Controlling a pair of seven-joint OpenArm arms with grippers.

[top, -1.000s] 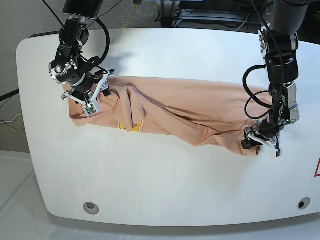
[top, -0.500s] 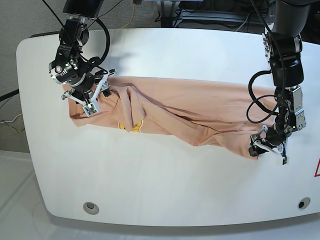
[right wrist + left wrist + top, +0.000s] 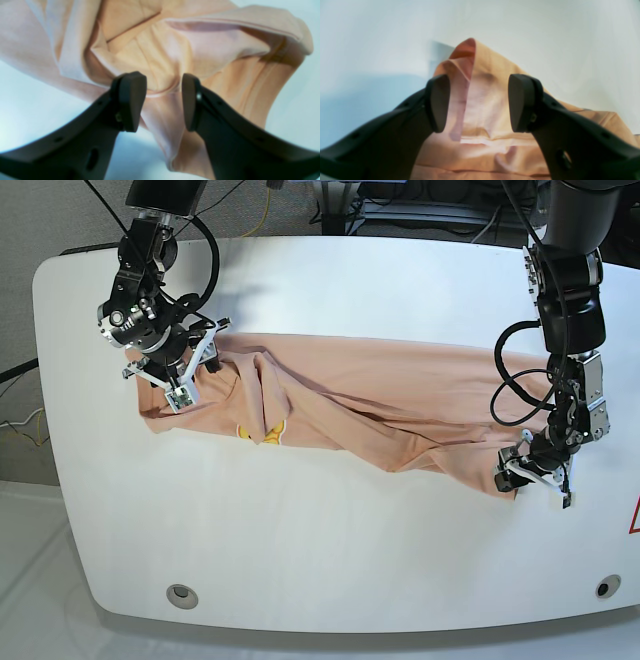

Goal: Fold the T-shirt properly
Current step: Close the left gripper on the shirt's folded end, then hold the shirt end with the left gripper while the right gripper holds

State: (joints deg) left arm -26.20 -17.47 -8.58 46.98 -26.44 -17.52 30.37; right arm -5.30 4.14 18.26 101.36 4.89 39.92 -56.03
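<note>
Base view: peach T-shirt [image 3: 370,405] bunched lengthwise on white table [image 3: 320,550]. L gripper [image 3: 533,475] spread over hem corner; R gripper [image 3: 193,376] spread over opposite end, neither pinching.

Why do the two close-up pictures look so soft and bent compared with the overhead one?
Left wrist view: the T-shirt is blurred and washed pale between the open left gripper, and the table is a hazy blue-white. Right wrist view: the same softness, with the edges curving around the open right gripper. Base view: sharp, evenly lit, with soft shadows under the arms.
</note>
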